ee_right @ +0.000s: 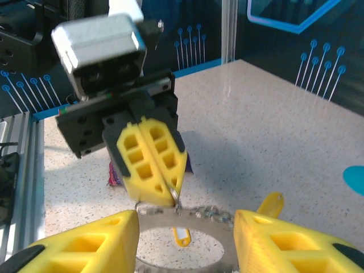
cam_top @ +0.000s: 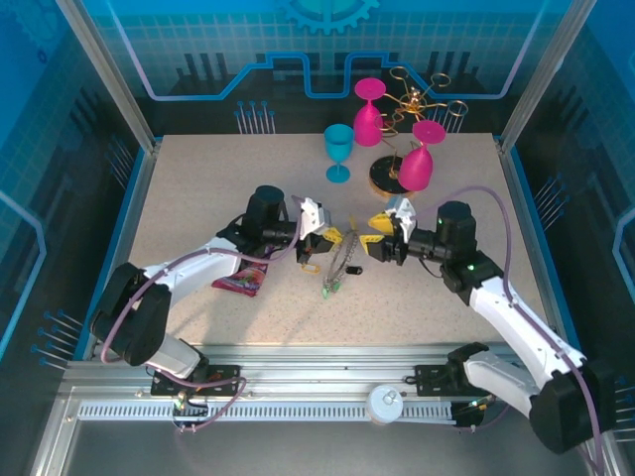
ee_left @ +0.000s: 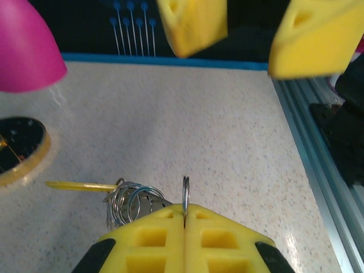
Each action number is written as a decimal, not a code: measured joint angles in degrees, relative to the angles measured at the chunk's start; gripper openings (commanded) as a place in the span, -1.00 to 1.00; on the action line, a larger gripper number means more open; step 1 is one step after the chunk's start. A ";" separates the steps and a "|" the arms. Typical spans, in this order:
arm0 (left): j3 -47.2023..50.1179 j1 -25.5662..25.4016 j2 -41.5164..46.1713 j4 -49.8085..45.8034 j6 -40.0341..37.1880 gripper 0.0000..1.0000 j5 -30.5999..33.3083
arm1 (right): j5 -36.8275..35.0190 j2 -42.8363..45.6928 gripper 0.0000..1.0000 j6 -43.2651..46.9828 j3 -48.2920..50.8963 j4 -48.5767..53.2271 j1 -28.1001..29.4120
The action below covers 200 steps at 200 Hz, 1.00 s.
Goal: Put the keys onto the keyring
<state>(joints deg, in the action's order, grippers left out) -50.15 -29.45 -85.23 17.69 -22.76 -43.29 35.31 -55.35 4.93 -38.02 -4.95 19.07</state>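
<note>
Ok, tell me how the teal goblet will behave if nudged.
The teal goblet probably tips easily: wide bowl on a thin stem, small foot. Once down, it would likely roll, being round. It looks like light plastic.

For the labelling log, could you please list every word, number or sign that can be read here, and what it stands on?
None can be read.
Pink packet: print too small to read.
Back wall: a gear emblem and circuit lines, no words.

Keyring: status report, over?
Left claw shut on wire loop at keyring rim. Right claw open, astride keyring. Yellow key tag by the loops.
</note>
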 measured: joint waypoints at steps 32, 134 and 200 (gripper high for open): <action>3.93 0.11 0.83 12.48 8.46 -1.00 -0.15 | 1.16 1.27 -0.24 2.60 2.14 -2.64 0.57; 6.40 0.11 0.83 28.57 19.08 -1.00 -8.07 | 5.88 -3.72 -0.46 7.61 1.01 -9.77 3.80; 6.49 0.11 0.83 31.80 21.33 -1.00 -10.84 | 8.09 -4.96 -0.67 8.74 -0.33 -11.21 5.18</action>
<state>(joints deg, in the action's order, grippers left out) -43.66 -29.34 -84.40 49.50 -1.43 -54.13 43.40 -60.31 13.67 -38.35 -16.16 24.25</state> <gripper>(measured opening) 0.051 0.188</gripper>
